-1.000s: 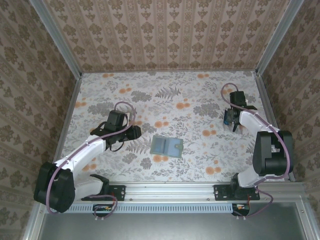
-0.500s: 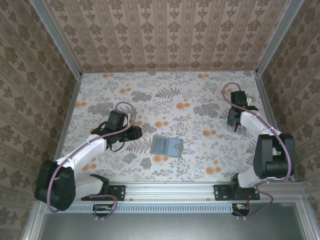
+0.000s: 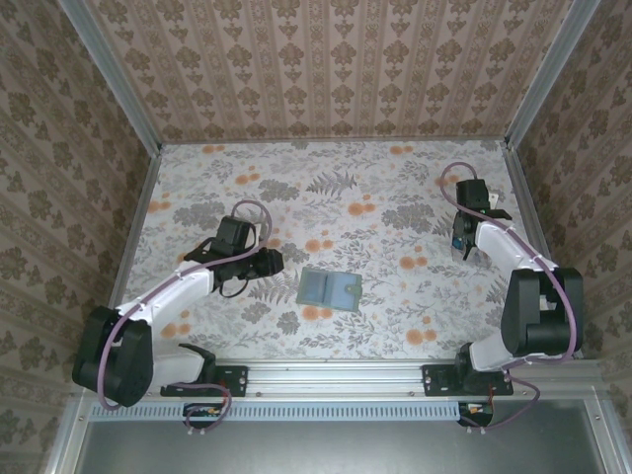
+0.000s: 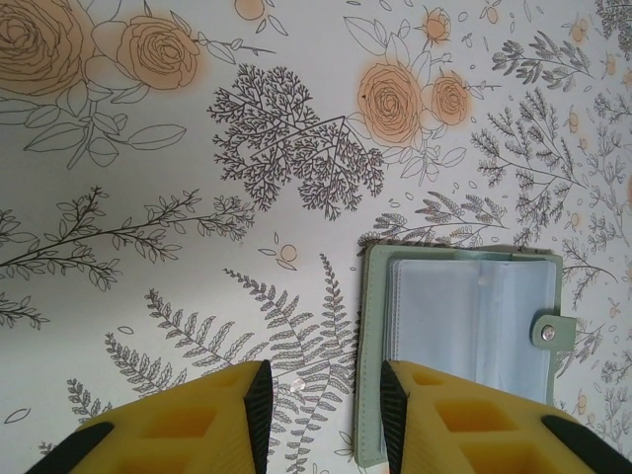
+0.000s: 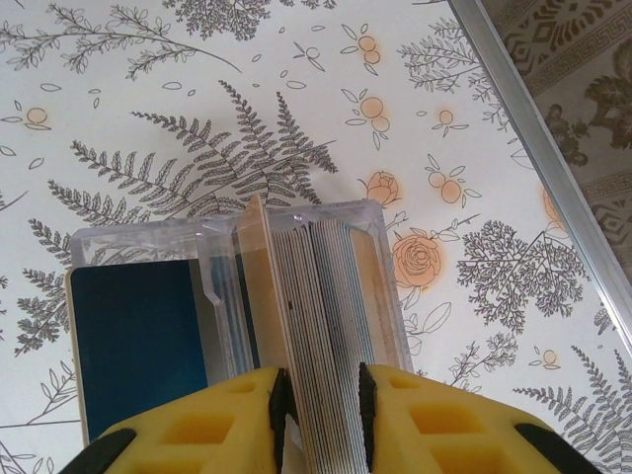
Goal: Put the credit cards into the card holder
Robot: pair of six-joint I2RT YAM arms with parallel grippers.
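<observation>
While the table (image 3: 395, 188) fills the booth floor, the card holder (image 3: 330, 289) lies open near its ctr, slots up. The left gripper (image 4: 323, 390) hovers near the holder's left edge, jaws apart, nothing between them. Over by the right rail a clear box (image 5: 138, 242) holds the credit cards (image 5: 316, 286) stood on edge. The right gripper (image 5: 321, 380) hovers over them, jaws part open, nothing gripped yet. Cards look stiff, light and slick, prob. apt to fan or slip, so best squeezed on the flat faces. Holder looks thin & floppy; I'd pin it at an edge.
</observation>
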